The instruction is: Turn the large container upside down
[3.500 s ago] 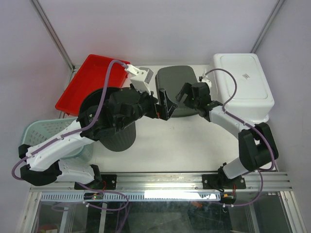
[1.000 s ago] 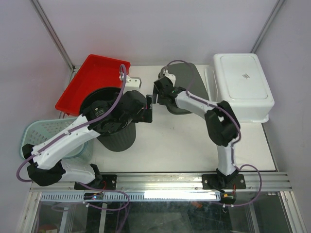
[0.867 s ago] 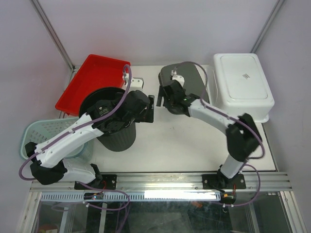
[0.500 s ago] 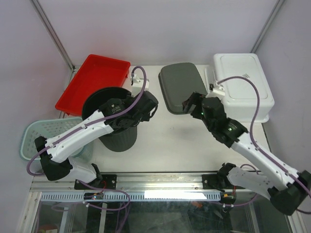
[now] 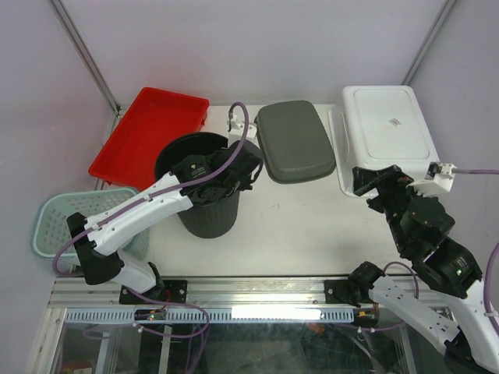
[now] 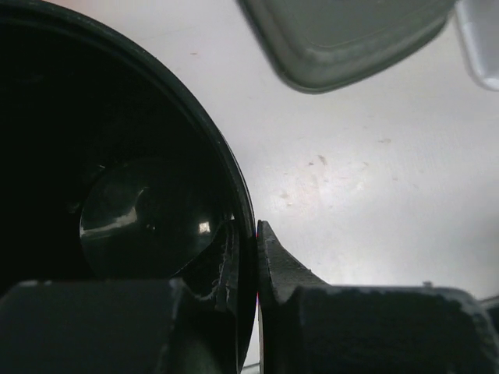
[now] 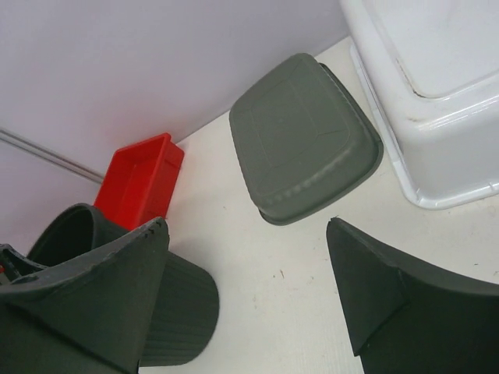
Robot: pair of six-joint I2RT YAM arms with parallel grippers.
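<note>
Your left gripper [image 6: 248, 240] is pinched shut on the rim of the tall dark ribbed plastic bin [image 5: 204, 214], which stands upright left of centre. Lift clear, then roll slowly. Right gripper [image 7: 245, 234] is wide open and empty.

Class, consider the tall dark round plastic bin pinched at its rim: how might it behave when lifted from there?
The tall dark round plastic bin looks empty and thin-walled, so probably light for its size. Pinched by the left gripper at one rim point, it would likely swing and hang tilted. Its glossy inside suggests it could slip.
</note>
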